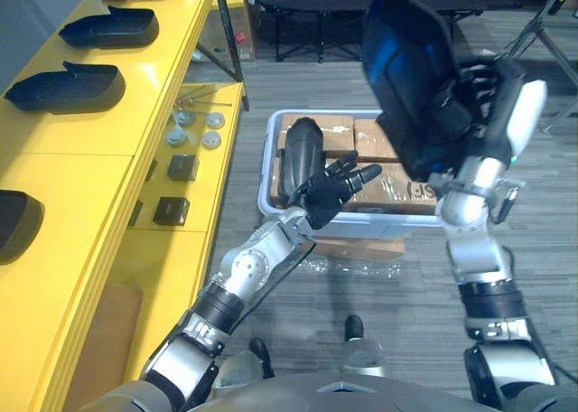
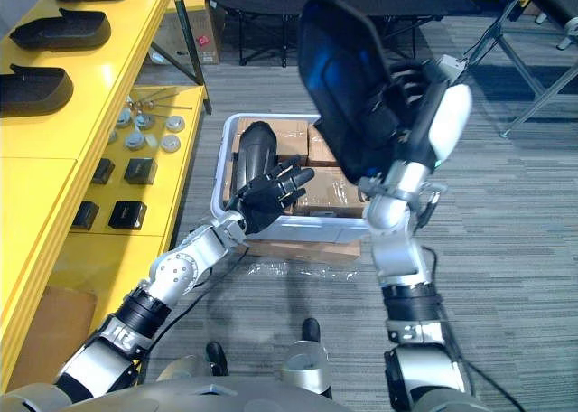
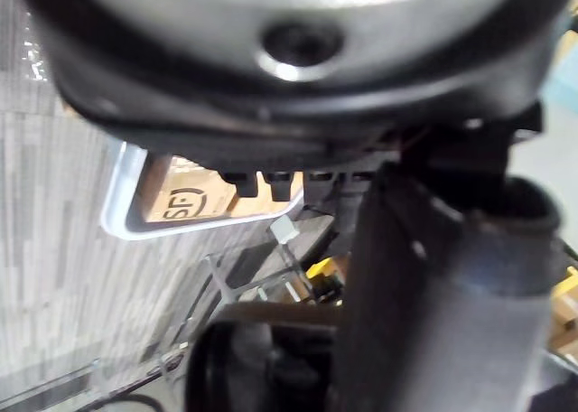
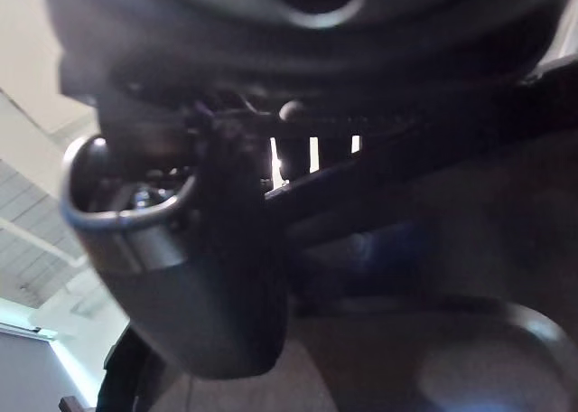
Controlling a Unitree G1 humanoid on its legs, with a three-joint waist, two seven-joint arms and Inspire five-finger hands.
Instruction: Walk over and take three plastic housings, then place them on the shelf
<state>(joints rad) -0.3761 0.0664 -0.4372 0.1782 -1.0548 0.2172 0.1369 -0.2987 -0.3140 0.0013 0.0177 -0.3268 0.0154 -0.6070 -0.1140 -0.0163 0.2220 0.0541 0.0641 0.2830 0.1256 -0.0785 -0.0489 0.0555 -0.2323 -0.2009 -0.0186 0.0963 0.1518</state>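
Over the bin [image 1: 266, 173]: right hand [image 1: 492, 109] held high, fingers and thumb clamped on one edge of the raised housing [image 1: 406, 69], a dark plastic shell.
Inside the bin, left end: second housing [image 1: 301, 150] lying on top of cardboard boxes [image 1: 379, 145].
Left hand [image 1: 330, 191]: at the bin's near-left rim, fingers extended and apart, holding nothing. Contact with the second housing cannot be confirmed.
Left of the bin: yellow shelf [image 1: 135, 123], its top level carrying parked housings [image 1: 68, 87].
Raised housing risk: slip or pivot out of the grasp. Cause: grip on one edge only, with most of the shell overhanging the hand.
Second housing risk: sliding on the boxes. Cause: a fingertip push before the hand wraps round it.
Shelf risk: collision on delivery. Cause: a wide swing from bin to shelf striking the shelf edge or a parked housing.
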